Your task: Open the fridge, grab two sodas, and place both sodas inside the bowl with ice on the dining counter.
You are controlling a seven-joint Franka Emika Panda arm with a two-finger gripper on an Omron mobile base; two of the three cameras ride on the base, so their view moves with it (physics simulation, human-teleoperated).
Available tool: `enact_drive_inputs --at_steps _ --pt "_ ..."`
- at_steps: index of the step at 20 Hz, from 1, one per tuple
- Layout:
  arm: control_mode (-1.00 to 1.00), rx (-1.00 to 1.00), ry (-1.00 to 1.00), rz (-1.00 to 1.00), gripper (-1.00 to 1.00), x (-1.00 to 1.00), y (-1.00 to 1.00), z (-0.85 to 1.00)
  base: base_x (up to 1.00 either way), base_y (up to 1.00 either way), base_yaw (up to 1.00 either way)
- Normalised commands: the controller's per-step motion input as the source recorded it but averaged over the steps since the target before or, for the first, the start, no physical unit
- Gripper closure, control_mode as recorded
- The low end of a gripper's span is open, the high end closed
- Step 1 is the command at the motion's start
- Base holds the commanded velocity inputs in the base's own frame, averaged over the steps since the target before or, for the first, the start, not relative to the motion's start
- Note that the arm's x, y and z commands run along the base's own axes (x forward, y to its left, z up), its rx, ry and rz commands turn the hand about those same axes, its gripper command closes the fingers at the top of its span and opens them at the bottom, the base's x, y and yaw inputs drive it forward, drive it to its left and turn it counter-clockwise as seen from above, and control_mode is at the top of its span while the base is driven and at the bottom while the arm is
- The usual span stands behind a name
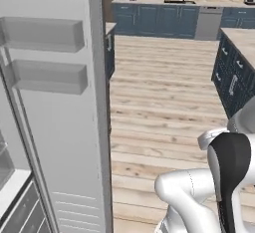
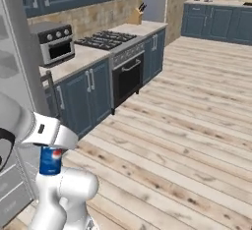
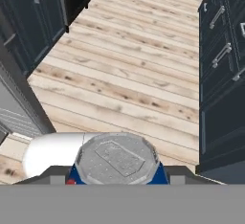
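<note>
Blue cylindrical soda can (image 3: 118,160) with a silver embossed top sits right at the bottom of the hand view, between the dark fingertips (image 3: 57,176) of the gripper (image 3: 117,177); jaws part open and closed against the can's sides, so the can is held. Right base view shows the same blue can (image 2: 49,160) with a red and white mark hanging upright below the white wrist, above the robot's white lower link. Gripper (image 2: 49,151) itself mostly hidden there by the wrist.

Tall grey fridge (image 1: 55,112) stands open at the left of the left base view: inner face of the door shows two grey door bins, one above the other, and a ribbed panel low down. A bit of glass shelf and grey drawers shows at the far lower left edge. White arm with a dark joint fills the lower right of that view.

Light wooden plank floor (image 1: 164,112) runs across all views. Beige-grey stone dining table top over a dark blue base (image 1: 238,60) shows at the right edge of the left base view, well apart from the can. Back table (image 2: 81,54) in the right base view carries a steel toaster oven (image 2: 53,42) at its near end, black gas stove (image 2: 106,40) beside it, dark blue cabinets under and above. Whether a second soda is anywhere here, cannot tell.
</note>
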Motion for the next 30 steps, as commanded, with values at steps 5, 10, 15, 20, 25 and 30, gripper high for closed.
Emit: enact_drive_inputs --at_steps 5,10,15,20,25,30 --pt "1.0 0.0 0.0 0.0 1.0 0.0 0.0 0.0 0.92 -0.29 -0.29" --pt "1.0 0.0 0.0 0.0 1.0 0.0 0.0 0.0 1.0 -0.35 -0.24" --pt "1.0 0.0 0.0 0.0 1.0 0.0 0.0 0.0 1.0 -0.29 -0.25" --pt "1.0 0.0 0.0 0.0 1.0 0.0 0.0 0.0 1.0 -0.2 -0.27" --pt "1.0 0.0 0.0 0.0 1.0 0.0 0.0 0.0 1.0 -0.04 -0.31" --pt "1.0 0.0 0.0 0.0 1.0 0.0 0.0 0.0 1.0 0.02 -0.33"
